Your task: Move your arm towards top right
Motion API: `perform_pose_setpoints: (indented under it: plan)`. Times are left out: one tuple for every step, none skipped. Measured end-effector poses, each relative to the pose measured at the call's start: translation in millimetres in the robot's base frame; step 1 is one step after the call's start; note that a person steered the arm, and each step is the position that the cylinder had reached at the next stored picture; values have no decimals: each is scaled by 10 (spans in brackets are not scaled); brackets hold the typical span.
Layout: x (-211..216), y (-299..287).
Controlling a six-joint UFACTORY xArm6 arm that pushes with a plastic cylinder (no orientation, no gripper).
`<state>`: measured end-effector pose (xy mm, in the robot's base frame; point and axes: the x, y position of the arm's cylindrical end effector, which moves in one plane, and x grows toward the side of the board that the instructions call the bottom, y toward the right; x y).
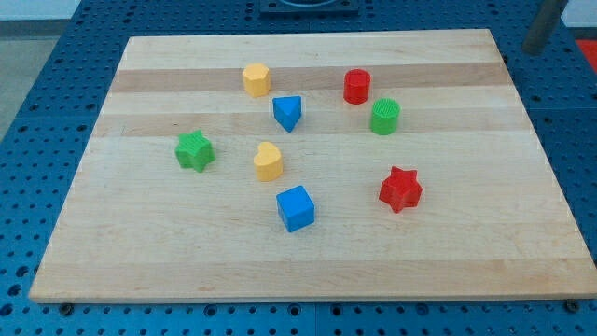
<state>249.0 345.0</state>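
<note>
My rod comes in at the view's top right corner, and my tip (534,49) sits just off the wooden board's (448,280) top right corner, far from every block. The nearest blocks are the green cylinder (384,116) and the red cylinder (356,86), well to the tip's left and below it. A yellow block (256,79) and a blue triangular block (287,112) lie near the top middle. A green star (194,149) is at the left, a yellow heart (268,161) and a blue cube (296,207) in the middle, and a red star (400,189) at the right.
The board lies on a blue perforated table (569,121) that shows around all its edges. A dark fixture (308,6) stands at the view's top edge, behind the board.
</note>
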Motion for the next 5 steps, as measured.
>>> perform_pose_setpoints:
  plan:
    - [703,-505]
    - [712,-730]
    - [600,-729]
    - [620,-788]
    - [658,-802]
